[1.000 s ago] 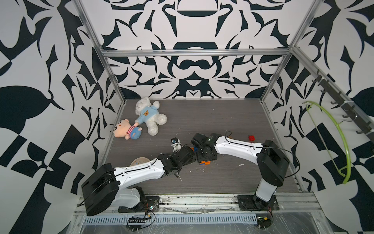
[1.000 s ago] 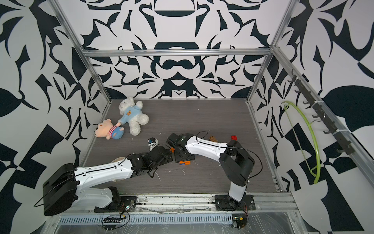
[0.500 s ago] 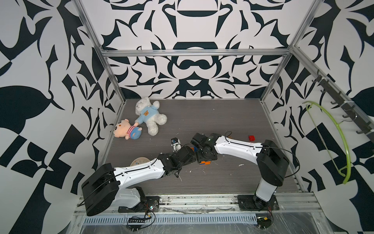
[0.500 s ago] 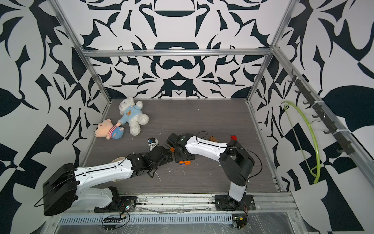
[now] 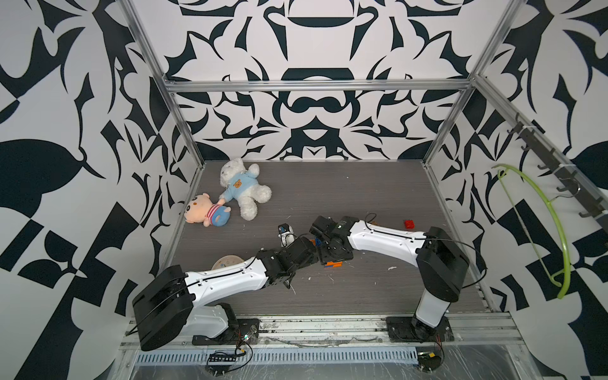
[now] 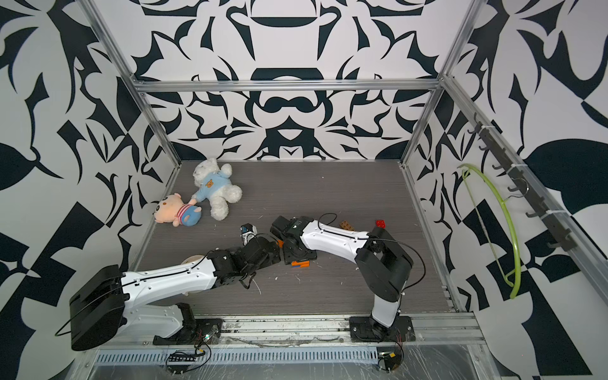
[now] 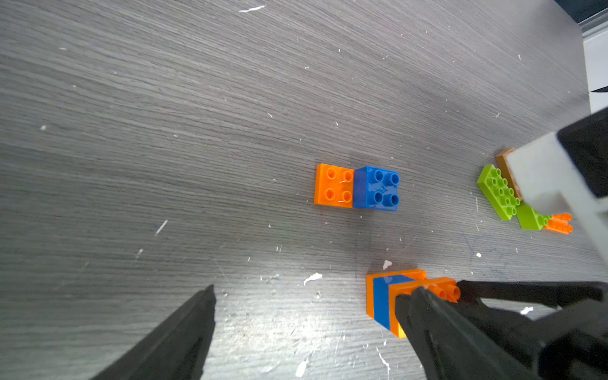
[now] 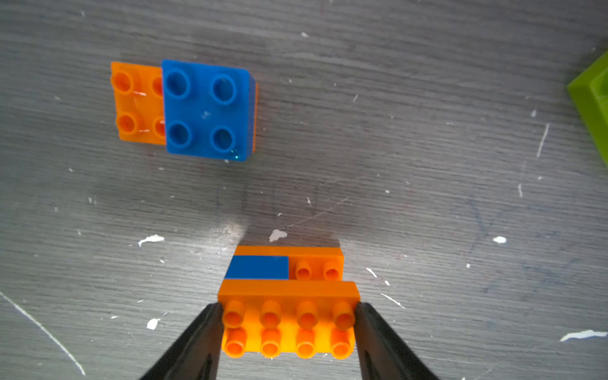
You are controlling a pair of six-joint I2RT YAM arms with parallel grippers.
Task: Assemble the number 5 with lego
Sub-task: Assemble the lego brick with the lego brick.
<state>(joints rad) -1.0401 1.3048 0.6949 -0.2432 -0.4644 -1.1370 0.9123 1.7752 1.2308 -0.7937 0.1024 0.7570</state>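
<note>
Orange bricks (image 7: 334, 186): four. Blue bricks (image 7: 378, 189): two. Green bricks (image 7: 498, 190): two. Brown brick (image 7: 505, 161): one. Red brick (image 5: 409, 224): one. Plush toys (image 5: 245, 187): two. Round clock (image 5: 225, 261): one.

Right gripper (image 8: 289, 325): jaws about half apart, clamped on both short ends of top orange brick (image 8: 288, 329) of three-layer stack (image 8: 256, 267) (orange, blue, orange) standing on table (image 8: 427, 164). Orange-and-blue pair (image 8: 204, 108) ahead of its fingertips, apart from stack.

Left gripper (image 7: 312, 291): jaws wide, nothing held. Stack at one finger, contact unclear. Green bricks well beyond that finger.

Black-and-white patterned walls (image 5: 312, 39) enclose a grey wood-grain floor (image 5: 329, 190).
</note>
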